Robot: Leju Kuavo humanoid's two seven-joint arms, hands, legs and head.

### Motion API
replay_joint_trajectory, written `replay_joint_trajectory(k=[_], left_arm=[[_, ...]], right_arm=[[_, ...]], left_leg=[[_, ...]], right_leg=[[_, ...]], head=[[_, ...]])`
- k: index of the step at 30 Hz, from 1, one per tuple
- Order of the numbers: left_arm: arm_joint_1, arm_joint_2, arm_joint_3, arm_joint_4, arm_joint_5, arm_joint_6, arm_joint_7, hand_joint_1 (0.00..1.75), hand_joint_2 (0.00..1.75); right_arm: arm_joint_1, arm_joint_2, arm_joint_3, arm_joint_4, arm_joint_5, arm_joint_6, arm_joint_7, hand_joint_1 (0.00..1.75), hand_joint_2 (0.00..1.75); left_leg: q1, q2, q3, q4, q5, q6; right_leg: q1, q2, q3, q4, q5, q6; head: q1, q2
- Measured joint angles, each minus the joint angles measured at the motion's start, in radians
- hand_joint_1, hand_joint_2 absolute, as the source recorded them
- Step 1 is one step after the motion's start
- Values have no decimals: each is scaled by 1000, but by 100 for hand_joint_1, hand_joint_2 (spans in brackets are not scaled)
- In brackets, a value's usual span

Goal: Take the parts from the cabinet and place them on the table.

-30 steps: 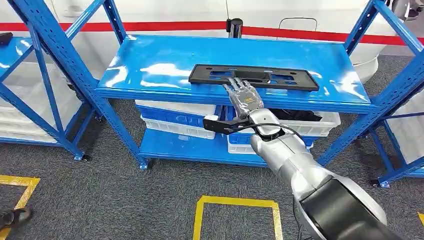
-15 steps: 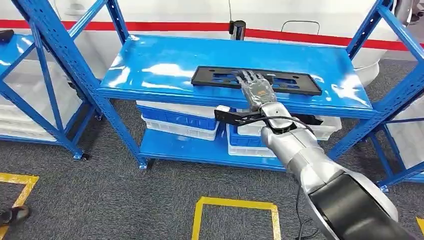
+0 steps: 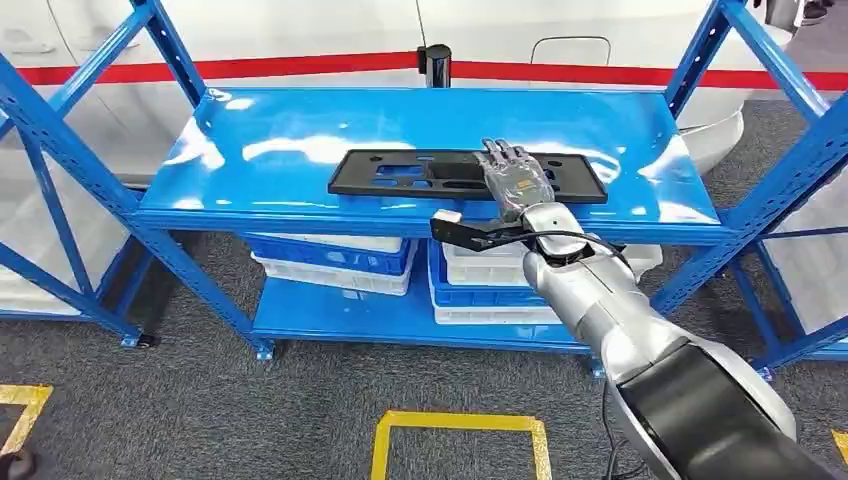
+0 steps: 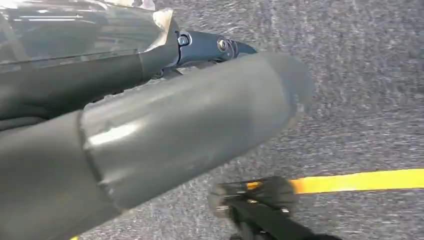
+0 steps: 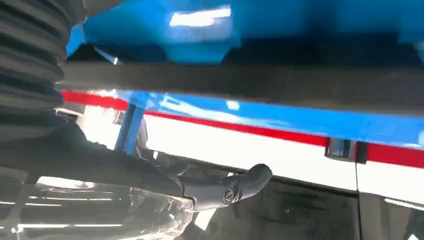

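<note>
Standing across the scene, a blue rack [image 3: 300, 110] carries a long black part [image 3: 420, 176] lying flat near its top shelf's front edge. The right hand [image 3: 515, 182] rests on the part's right half, fingers extended flat, gripping nothing.

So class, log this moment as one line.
right hand: flat on black panel | panel: lying on blue rack's top shelf | left hand: cannot tell

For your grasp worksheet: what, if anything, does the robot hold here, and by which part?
Nothing is clearly held: the right robot hand lies flat on the long black plastic panel, right of its middle.
</note>
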Motion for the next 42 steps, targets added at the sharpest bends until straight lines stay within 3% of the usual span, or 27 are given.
replay_joint_trajectory(k=[1, 2, 3, 6, 7, 8, 11, 12, 13, 14, 17, 18, 19, 20, 22, 24, 27, 28, 30, 32, 33, 34, 36, 37, 38, 39, 42], left_arm=[[1, 1, 0, 1, 1, -1, 0, 0, 0], [1, 7, 0, 4, 2, -1, 0, 0, 0], [1, 5, 0, 5, 2, -1, -2, 0, 0], [-2, 5, 1, 6, 3, 2, -5, 0, 0], [-2, 3, 1, 5, 3, 1, -8, 0, 0], [-1, 2, 1, 5, 3, -3, -16, 0, 0], [-6, -2, 2, 5, 13, -23, -94, 0, 0], [-7, -5, 2, 5, 13, -16, -123, 0, 0], [-7, -9, 2, 5, 14, -5, -146, 0, 0], [-7, -12, 3, 5, 17, 3, -163, 0, 0], [-8, -17, 6, 5, 22, 11, -201, 0, 0], [-10, -14, 8, 5, 23, 15, -208, 0, 0], [-13, -14, 8, 5, 23, 18, -216, 0, 0], [-13, -16, 8, 5, 24, 20, -222, 0, 0], [-12, -17, 10, 5, 24, 23, -227, 0, 0], [-14, -19, 13, 5, 25, 26, -230, 0, 0], [-15, -19, 16, 5, 25, 26, -232, 0, 0], [-15, -20, 16, 5, 25, 26, -232, 0, 0], [-13, -21, 16, 5, 25, 26, -232, 0, 0], [-14, -21, 16, 5, 25, 26, -232, 0, 0], [-15, -18, 18, 5, 28, 28, -230, 0, 0], [-15, -19, 19, 5, 29, 32, -230, 0, 0], [-14, -20, 22, 5, 29, 74, -254, 0, 0], [-14, -20, 24, 5, 29, 100, -275, 0, 175], [-14, -22, 26, 5, 29, 118, -296, 0, 175], [-15, -23, 28, 5, 29, 123, -323, 0, 175], [-14, -23, 31, 5, 28, 82, -379, 0, 175]], right_arm=[[0, 3, 0, 0, 0, 1, 0, 0, 175], [4, 3, 0, 2, 1, 2, 0, 0, 175], [1, 4, 0, 4, 1, 2, 0, 0, 175], [2, 6, 0, 3, 6, 1, 3, 0, 175], [2, 4, -2, 2, 6, 0, 4, 0, 175], [-2, 3, -4, 2, 6, -2, 5, 171, 175], [0, -7, -12, 3, 6, -12, 5, 162, 175], [6, -13, -15, 3, 6, -14, 1, 147, 175], [11, -17, -18, 3, 4, -18, -8, 141, 175], [14, -19, -21, 3, 3, -21, -15, 124, 175], [15, -26, -37, 2, -7, -50, -37, 119, 175], [16, -30, -39, 2, -11, -56, -44, 119, 175], [15, -27, -40, 0, -13, -59, -55, 119, 175], [22, -27, -45, -6, -19, -60, -64, 119, 175], [21, -31, -58, -9, -24, -61, -72, 119, 175], [15, -30, -65, -19, -26, -62, -74, 119, 175], [17, -30, -68, -22, -26, -63, -79, 119, 175], [19, -31, -70, -22, -26, -63, -79, 119, 175], [19, -31, -72, -22, -26, -63, -79, 127, 175], [18, -31, -73, -25, -26, -63, -79, 140, 175], [17, -31, -74, -27, -27, -64, -82, 148, 175], [16, -32, -76, -28, -29, -65, -87, 164, 175], [15, -33, -84, -34, -36, -71, -108, 164, 175], [13, -33, -87, -38, -39, -71, -117, 164, 175], [12, -37, -89, -43, -41, -72, -126, 166, 175], [9, -45, -91, -46, -46, -72, -141, 164, 175], [0, -47, -94, -58, -60, -72, -183, 168, 175]], left_leg=[[-13, -6, 22, -99, 73, 25], [-15, -5, 32, -102, 66, 47], [-22, -6, 41, -110, 64, 55], [-34, -3, 89, -186, 46, 73], [-18, -2, 123, -209, 54, 70], [-20, -2, 138, -218, 55, 67], [-10, -4, 152, -220, 44, 60], [-6, -8, 157, -220, 35, 49], [-2, -10, 165, -220, 28, 41], [2, -10, 173, -219, 22, 34], [15, -10, 190, -199, -9, 1], [12, -8, 191, -193, -20, -11], [8, -7, 183, -187, -27, -16], [9, -2, 183, -184, -32, -18], [14, -3, 181, -178, -38, -28], [16, -3, 154, -113, -62, -35], [16, -3, 18, 109, -159, -41], [16, -3, -13, 143, -163, -38], [12, -3, -2, 71, -97, -20], [-1, -3, 74, -101, 3, 11], [-9, -6, 91, -145, 18, 22], [-15, -3, 89, -146, -3, 20], [-19, -7, 91, -149, 10, 25], [-19, -7, 93, -152, 15, 29], [-2, -3, 108, -176, 37, 29], [-8, -3, 112, -183, 39, 29], [-10, -2, 110, -181, 41, 35]], right_leg=[[3, 1, 20, -4, -11, -1], [-4, 1, 23, -19, -15, -2], [1, 2, 40, -28, -16, 6], [1, -1, 61, -37, 1, 35], [8, -3, 49, -30, -10, 33], [3, -7, 44, 4, -16, 37], [-3, -7, -92, 210, -74, 46], [-8, -8, -137, 258, -96, 43], [-14, -9, -159, 257, -87, 48], [-20, -9, -157, 220, -57, 66], [-44, -28, -83, -36, 112, 128], [-31, -32, -96, -25, 86, 109], [-29, -34, -89, -21, 79, 74], [-37, -29, -93, -18, 101, 57], [-38, -25, -91, -8, 100, 42], [-36, -21, -87, -10, 97, 38], [-27, -18, -85, -10, 91, 29], [-23, -17, -84, -10, 89, 26], [-15, -15, -79, -10, 87, 23], [-10, -14, -74, -11, 86, 22], [-9, -14, -72, -11, 86, 23], [-7, -13, -73, -14, 86, 23], [-10, -13, -74, -15, 84, 29], [-8, -13, -71, -19, 85, 34], [1, -14, -82, -7, 82, 39], [-2, -16, -94, 21, 62, 37], [-5, -17, -196, 240, -31, 24]], head=[[1, 0], [9, 0], [14, 0], [0, 0], [-3, 0], [-3, 0], [-1, 0], [-2, 0], [0, 0], [1, 0], [4, 0], [9, 0], [13, 0], [1, 0], [-2, 0], [-3, 0], [-5, 0], [-5, 0], [-6, 0], [-5, 0], [-2, 0], [-2, 0], [-5, 0], [-5, 0], [-3, 0], [-1, 0], [2, 0]])
